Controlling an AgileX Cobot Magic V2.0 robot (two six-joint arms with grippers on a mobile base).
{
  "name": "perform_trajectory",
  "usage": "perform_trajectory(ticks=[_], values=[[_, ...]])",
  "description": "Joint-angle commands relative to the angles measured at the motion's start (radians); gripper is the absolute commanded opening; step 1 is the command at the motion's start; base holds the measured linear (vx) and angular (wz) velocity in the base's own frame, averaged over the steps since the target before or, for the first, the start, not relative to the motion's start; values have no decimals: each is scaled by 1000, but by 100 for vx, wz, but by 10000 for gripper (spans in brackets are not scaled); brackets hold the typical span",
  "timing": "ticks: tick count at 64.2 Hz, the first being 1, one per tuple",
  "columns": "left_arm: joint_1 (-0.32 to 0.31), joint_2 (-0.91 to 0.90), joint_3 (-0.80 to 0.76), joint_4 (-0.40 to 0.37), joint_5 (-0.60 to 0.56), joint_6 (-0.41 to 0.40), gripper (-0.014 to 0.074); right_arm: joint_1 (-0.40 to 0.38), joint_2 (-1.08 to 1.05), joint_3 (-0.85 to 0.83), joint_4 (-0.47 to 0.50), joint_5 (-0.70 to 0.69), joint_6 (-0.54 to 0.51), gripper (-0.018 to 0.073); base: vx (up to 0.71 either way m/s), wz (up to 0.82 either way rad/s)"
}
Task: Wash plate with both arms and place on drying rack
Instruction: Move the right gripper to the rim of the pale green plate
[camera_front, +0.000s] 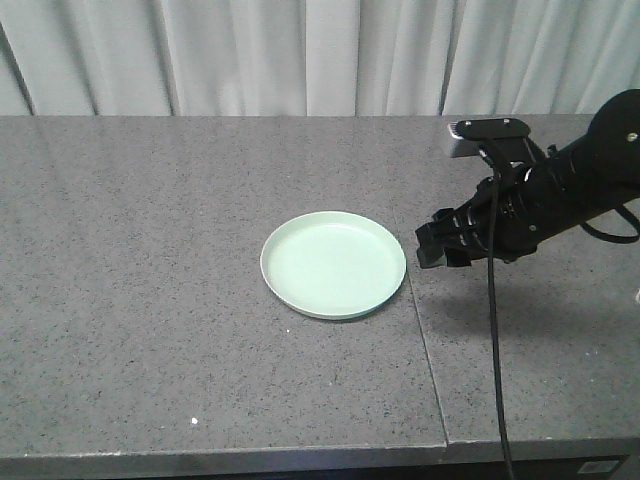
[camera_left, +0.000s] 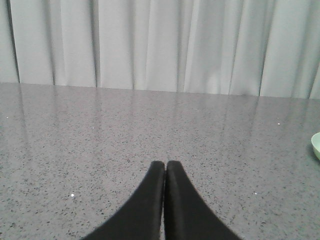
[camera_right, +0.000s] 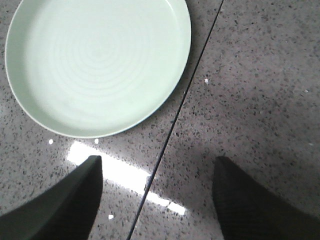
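1. grey speckled countertop (camera_front: 150, 300): fills the front view; no sink or drying rack shows in any view.
2. pale pleated curtain (camera_front: 300, 55): hangs behind the counter's far edge.
3. right arm (camera_front: 590, 170): reaches in from the right above the counter, wrist aimed at the plate.
4. plate (camera_front: 333, 264): mint green, lying flat near the counter's middle, just left of the seam (camera_front: 425, 340); neither arm touches it.
5. right gripper (camera_right: 157, 162): jaws spread wide and empty, near the plate's right rim but apart from it.
6. left gripper (camera_left: 165, 167): jaws pressed together, grasping nothing, low over bare counter; the plate is only a sliver at the right edge of its view, well apart.
7. step in hand, as judged: approach for the first pickup; washing not yet begun. the next move probably calls for the right gripper to descend and straddle the low rim before closing. the rim is shallow, so the angle must be fine.
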Motion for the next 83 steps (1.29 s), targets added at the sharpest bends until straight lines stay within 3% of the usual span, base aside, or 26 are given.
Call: perform_trajectory(ticks=[1, 25, 53, 83], values=[[1, -14, -29, -2, -74, -5, -7, -2, 22, -66, 50, -38, -21, 427, 0, 0], [1, -14, -29, -2, -74, -5, -7, -2, 186, -148, 142, -131, -34, 331, 0, 0], [1, -14, -29, -2, -74, -5, -7, -2, 256, -148, 150, -216, -37, 239, 0, 0], [1, -14, -29, -2, -74, -5, -7, -2, 308, -148, 201, -237, -72, 239, 0, 0]])
